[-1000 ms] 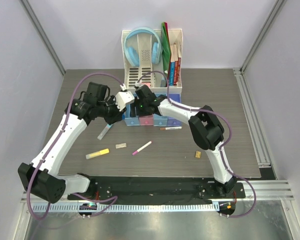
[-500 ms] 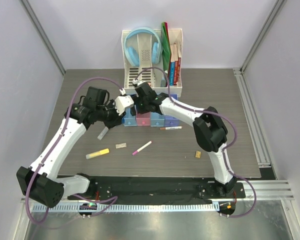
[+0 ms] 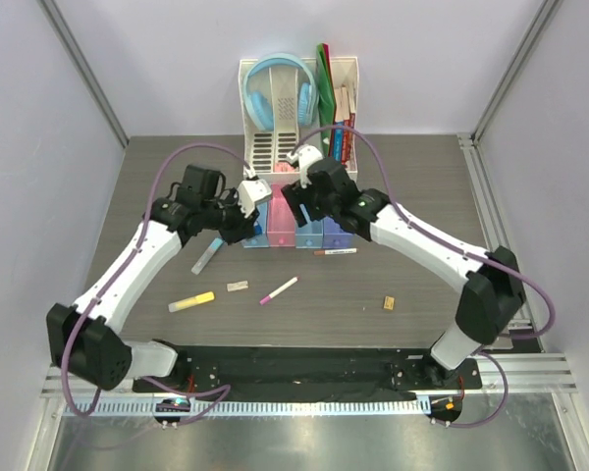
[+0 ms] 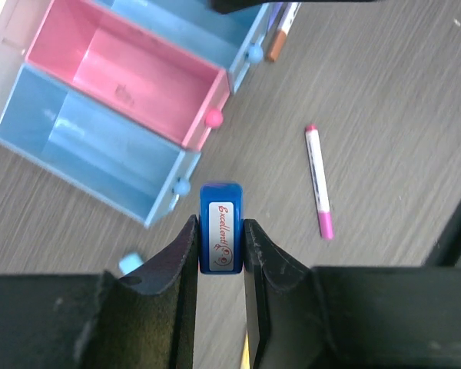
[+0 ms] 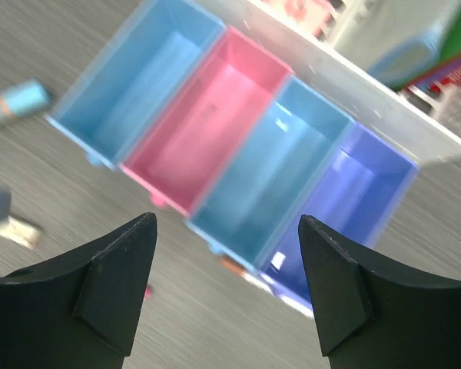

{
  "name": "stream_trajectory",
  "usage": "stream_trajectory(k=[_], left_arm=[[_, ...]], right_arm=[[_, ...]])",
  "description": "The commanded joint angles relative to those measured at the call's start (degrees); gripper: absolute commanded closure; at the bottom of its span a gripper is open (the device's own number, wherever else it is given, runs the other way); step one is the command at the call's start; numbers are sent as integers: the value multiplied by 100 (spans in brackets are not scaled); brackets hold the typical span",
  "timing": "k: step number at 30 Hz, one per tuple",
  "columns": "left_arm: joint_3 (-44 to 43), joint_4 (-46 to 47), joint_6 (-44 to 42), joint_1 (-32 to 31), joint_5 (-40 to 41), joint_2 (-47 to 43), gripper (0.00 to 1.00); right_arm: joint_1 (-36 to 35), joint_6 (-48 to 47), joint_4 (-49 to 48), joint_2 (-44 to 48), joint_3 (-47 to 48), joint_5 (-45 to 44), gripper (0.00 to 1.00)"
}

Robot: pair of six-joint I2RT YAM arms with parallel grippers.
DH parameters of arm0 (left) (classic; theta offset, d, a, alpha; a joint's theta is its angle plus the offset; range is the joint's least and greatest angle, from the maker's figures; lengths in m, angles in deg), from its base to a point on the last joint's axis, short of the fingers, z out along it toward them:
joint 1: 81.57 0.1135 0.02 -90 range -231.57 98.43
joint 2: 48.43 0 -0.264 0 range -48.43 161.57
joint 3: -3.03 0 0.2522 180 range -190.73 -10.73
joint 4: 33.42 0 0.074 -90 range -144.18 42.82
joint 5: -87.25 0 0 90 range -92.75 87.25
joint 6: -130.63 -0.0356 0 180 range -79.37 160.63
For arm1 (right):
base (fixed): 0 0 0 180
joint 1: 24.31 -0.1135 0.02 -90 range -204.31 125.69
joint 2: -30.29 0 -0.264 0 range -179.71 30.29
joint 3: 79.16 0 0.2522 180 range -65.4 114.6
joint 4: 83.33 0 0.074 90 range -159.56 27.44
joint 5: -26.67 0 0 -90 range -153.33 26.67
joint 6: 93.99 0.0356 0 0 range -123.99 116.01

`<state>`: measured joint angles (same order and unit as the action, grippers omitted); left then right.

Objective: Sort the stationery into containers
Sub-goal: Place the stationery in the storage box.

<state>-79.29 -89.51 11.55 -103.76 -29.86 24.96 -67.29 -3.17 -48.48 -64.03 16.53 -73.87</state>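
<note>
Grey wood-grain bench (image 3: 422,196), walled on three sides. Blue block (image 4: 220,207): clamped in left gripper (image 4: 219,238), held over the bench just beside the left end of bins (image 5: 240,146). Left arm bent, reaching in from the near-left corner. Right gripper (image 5: 227,223): jaws apart, empty, above bins, arm extended from near-right.

Robot lab cell: plain white panel walls (image 3: 177,59), aluminium frame rails (image 3: 498,245), wood-grain tabletop (image 3: 422,186).

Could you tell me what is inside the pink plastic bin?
Nothing shows inside the pink translucent plastic bin; the right wrist view shows its floor bare, with nothing covering it.
</note>
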Motion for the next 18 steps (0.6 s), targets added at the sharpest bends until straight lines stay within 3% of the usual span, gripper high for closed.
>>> stream_trajectory(k=[1, 5, 14, 18], left_arm=[[-298, 1067, 315, -249, -295, 797, 100], [-1000, 1315, 429, -575, -251, 1695, 100], [-3363, 928, 342, -1261, -364, 3645, 100], [-3919, 840, 412, -1401, -436, 4253, 100]], right_arm=[[465, -872, -25, 747, -816, -46, 20], [1413, -1293, 1, 1249, -1398, 545, 18], [2091, -1778, -51, 1751, -2541, 562, 16], [2531, -1769, -148, 1838, -2927, 632, 16]])
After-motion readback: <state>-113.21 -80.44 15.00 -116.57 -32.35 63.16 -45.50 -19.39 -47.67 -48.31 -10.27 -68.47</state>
